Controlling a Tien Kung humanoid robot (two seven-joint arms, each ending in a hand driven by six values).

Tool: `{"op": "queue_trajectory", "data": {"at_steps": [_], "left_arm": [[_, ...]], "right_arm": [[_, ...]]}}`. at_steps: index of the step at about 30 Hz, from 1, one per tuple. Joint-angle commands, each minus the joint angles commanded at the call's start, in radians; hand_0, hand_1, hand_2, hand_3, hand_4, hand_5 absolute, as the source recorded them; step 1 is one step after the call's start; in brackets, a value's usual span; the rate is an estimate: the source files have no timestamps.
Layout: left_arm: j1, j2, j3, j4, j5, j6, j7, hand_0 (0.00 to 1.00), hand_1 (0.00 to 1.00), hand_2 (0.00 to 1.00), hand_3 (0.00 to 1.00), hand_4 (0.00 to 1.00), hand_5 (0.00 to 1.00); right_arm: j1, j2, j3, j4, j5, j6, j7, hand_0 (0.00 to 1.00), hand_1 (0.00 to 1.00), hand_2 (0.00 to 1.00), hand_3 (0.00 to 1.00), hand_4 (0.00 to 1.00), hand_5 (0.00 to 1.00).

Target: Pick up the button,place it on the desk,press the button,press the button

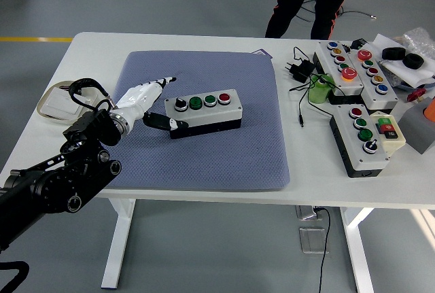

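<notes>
**benchrat:** Where's the button box sitting?

**knobs42:** The button box (204,109) lies flat on the grey mat (204,150), about at the mat's middle. It's got a black knob on the left, then two green caps and a red one. The left hand (144,100) is just off its left end, fingers stretched out and apart, holding nothing. The thumb (161,123) looks like it touches the box's near left corner, though that's hard to tell.

**benchrat:** Anything crowding it?

**knobs42:** Nothing on the mat itself. The clutter is well off to the right on the white table (54,170): a long control panel (355,67) with coloured buttons, a smaller panel (368,136) nearer, a green cylinder (319,92) and a black plug with cable (300,75) between those and the mat. A white boxy thing (60,102) sits at the left edge behind the arm. A person's legs (309,1) are at the far side.
</notes>
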State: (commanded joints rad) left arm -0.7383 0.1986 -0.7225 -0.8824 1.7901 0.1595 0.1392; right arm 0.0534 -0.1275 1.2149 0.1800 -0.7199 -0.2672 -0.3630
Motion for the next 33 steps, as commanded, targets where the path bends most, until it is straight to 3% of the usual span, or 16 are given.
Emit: {"op": "queue_trajectory", "data": {"at_steps": [5,12,21,24,28,29,33], "left_arm": [[0.0,0.0,0.023,0.009,0.074,0.03,0.027,0.957,0.977,0.998,0.998,0.998,0.461],[-0.006,-0.004,0.03,0.025,0.189,0.114,0.071,0.955,0.976,0.998,0.998,0.998,0.465],[-0.009,-0.001,0.028,0.03,0.202,0.113,0.074,0.956,0.976,0.998,0.998,0.998,0.466],[0.005,0.011,-0.001,-0.019,0.216,0.09,0.072,0.955,0.971,0.998,0.998,0.998,0.468],[0.034,0.028,-0.073,-0.137,0.244,0.027,0.052,0.955,0.971,0.998,0.998,0.998,0.468],[0.036,0.029,-0.079,-0.151,0.247,0.024,0.05,0.853,0.883,0.922,0.96,0.998,0.485],[0.039,0.034,-0.125,-0.267,0.314,0.042,0.071,0.853,0.883,0.922,0.96,0.998,0.485]], "right_arm": [[-0.002,0.0,0.001,0.0,-0.003,-0.001,-0.001,0.652,0.509,0.549,0.592,0.28,0.399],[-0.002,0.0,-0.001,0.0,-0.003,0.0,-0.001,0.652,0.509,0.549,0.592,0.278,0.397],[0.002,0.002,-0.002,0.0,-0.011,-0.002,-0.005,0.652,0.509,0.549,0.592,0.278,0.398],[0.003,0.002,0.0,0.0,-0.007,-0.002,-0.003,0.652,0.509,0.549,0.592,0.278,0.396],[0.006,0.003,0.004,0.0,-0.01,-0.001,-0.003,0.652,0.509,0.549,0.592,0.278,0.396],[0.006,0.003,0.004,0.0,-0.01,-0.001,-0.003,0.652,0.509,0.549,0.592,0.278,0.396],[0.008,0.004,0.01,0.0,-0.018,-0.002,-0.005,0.652,0.509,0.549,0.592,0.278,0.396]]}}
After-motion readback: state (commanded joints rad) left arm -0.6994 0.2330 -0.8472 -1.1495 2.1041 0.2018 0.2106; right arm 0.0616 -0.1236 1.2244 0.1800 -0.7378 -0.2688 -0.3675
